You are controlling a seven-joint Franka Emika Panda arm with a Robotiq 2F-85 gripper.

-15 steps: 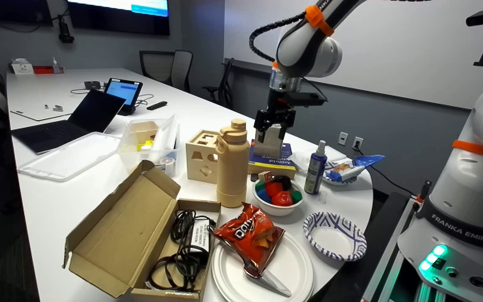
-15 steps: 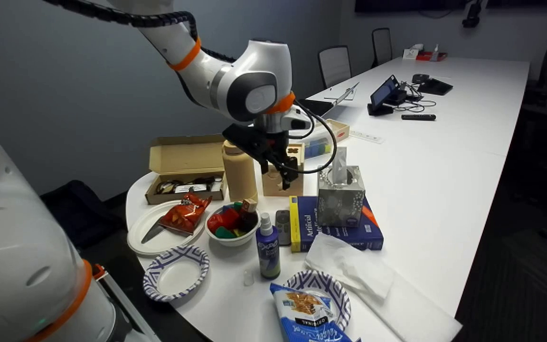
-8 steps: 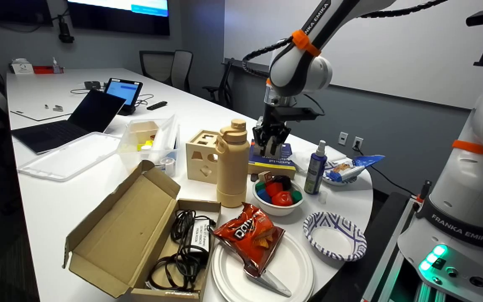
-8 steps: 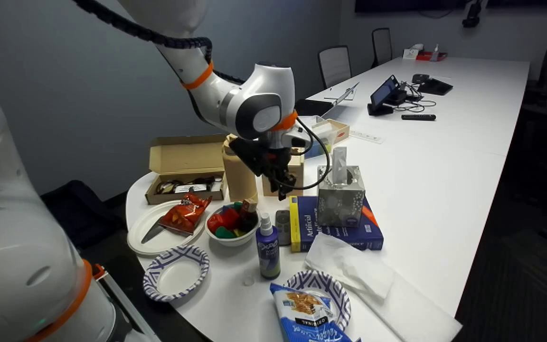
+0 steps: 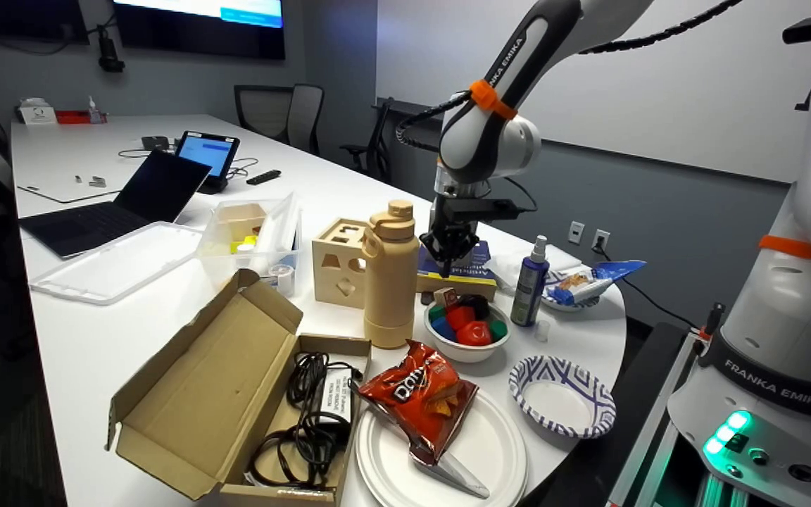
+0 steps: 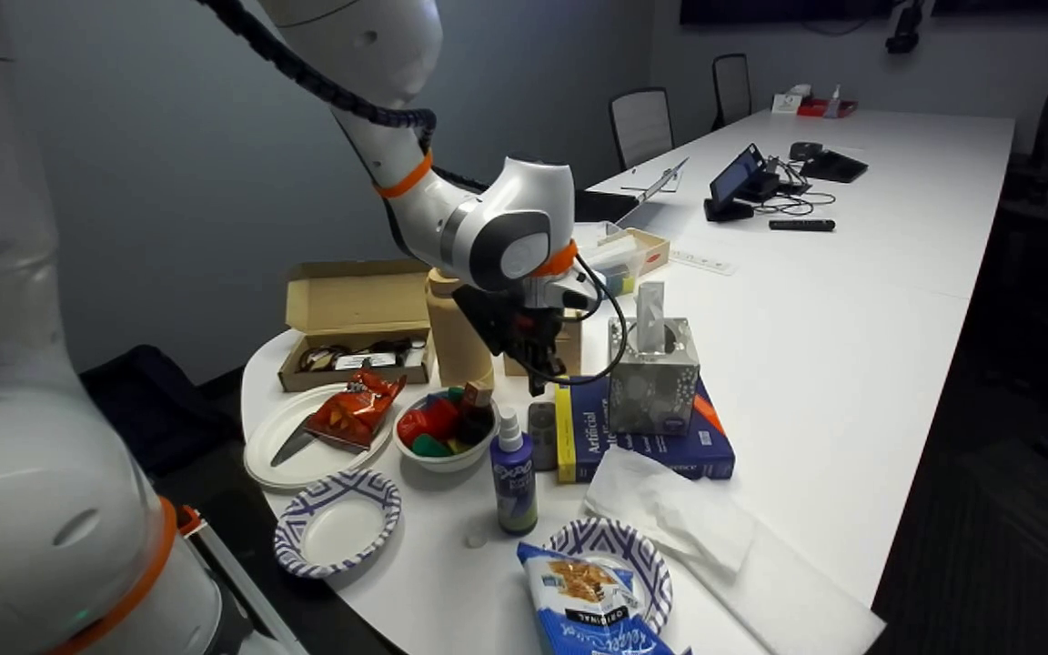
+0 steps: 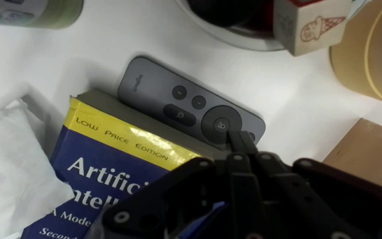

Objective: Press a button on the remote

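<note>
Got a smooth, round-cornered grey remote (image 7: 191, 99) below a clenched gripper (image 7: 239, 134)
Slants lengthwise, pointing logo end away from the gripper

In the wrist view, the black two-fingered tool (image 7: 240, 135) partly hides the grey oblong plastic remote (image 7: 189, 103); contact cannot be told. The lower edge cuts off the thick blue-and-yellow book (image 7: 106, 157).
</note>
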